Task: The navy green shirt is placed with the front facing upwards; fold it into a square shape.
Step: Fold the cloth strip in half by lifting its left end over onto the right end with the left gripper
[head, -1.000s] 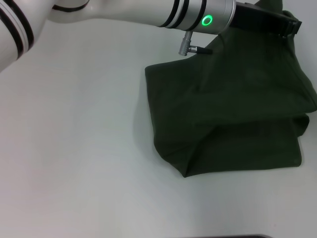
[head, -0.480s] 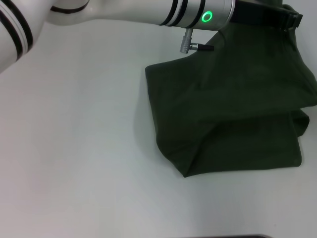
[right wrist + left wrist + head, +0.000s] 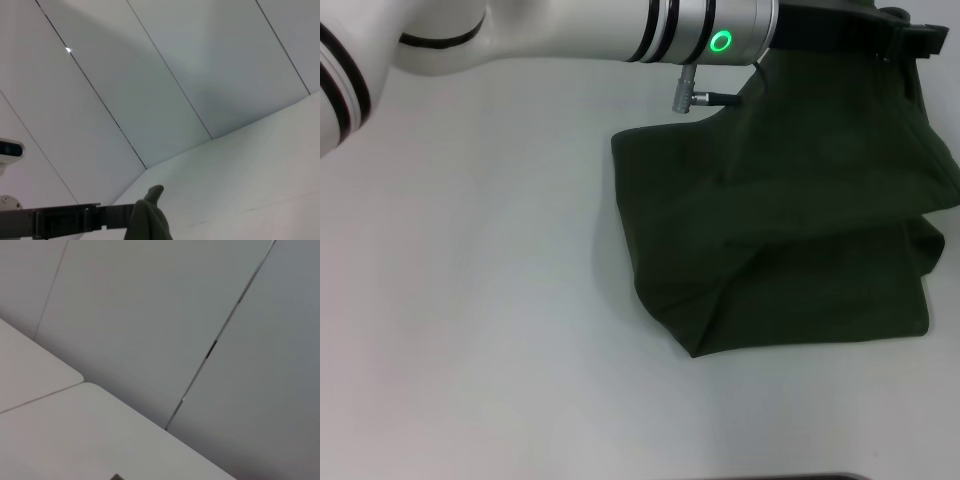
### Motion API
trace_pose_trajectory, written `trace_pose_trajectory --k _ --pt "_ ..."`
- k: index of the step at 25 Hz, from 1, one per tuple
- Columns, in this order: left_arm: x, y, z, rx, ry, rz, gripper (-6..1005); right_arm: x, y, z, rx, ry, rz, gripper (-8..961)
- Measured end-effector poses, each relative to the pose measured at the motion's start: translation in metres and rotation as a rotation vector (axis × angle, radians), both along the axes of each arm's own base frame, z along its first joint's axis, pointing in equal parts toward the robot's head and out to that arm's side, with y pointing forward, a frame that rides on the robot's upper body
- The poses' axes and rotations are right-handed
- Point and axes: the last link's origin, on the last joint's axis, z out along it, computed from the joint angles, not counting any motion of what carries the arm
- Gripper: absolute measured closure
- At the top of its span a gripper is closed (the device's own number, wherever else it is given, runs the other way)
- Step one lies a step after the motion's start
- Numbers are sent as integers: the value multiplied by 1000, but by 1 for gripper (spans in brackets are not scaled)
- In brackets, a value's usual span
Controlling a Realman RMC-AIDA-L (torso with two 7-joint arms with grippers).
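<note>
The navy green shirt [image 3: 790,240] lies crumpled and partly folded on the right half of the white table [image 3: 470,300], showing plain dark fabric. My left arm reaches across the far side of the table, and its black left gripper [image 3: 905,42] holds the shirt's far right part lifted, so the cloth hangs down from it. In the right wrist view the left gripper [image 3: 131,216] shows as a black bar pinching a peak of the shirt's cloth [image 3: 149,220]. My right gripper is out of view.
The table's left half is bare white surface. A silver cable plug [image 3: 685,95] sticks out under the left wrist near the shirt's far left corner. Panelled grey walls [image 3: 150,315] stand behind the table. A dark strip [image 3: 800,477] marks the near edge.
My left arm has shifted slightly to the left, drawing the pinched cloth higher. The shirt's lower folds stay where they were.
</note>
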Motion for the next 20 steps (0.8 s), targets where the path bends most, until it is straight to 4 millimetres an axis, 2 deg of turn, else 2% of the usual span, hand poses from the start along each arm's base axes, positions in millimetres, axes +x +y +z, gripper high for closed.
trace_pose_trajectory --k 14,20 --pt "-1 -2 0 -12 14 -28 235 -1 3 1 2 -3 4 54" --pt "-8 -6 -7 2 69 -111 30 -1 3 1 1 -4 3 54"
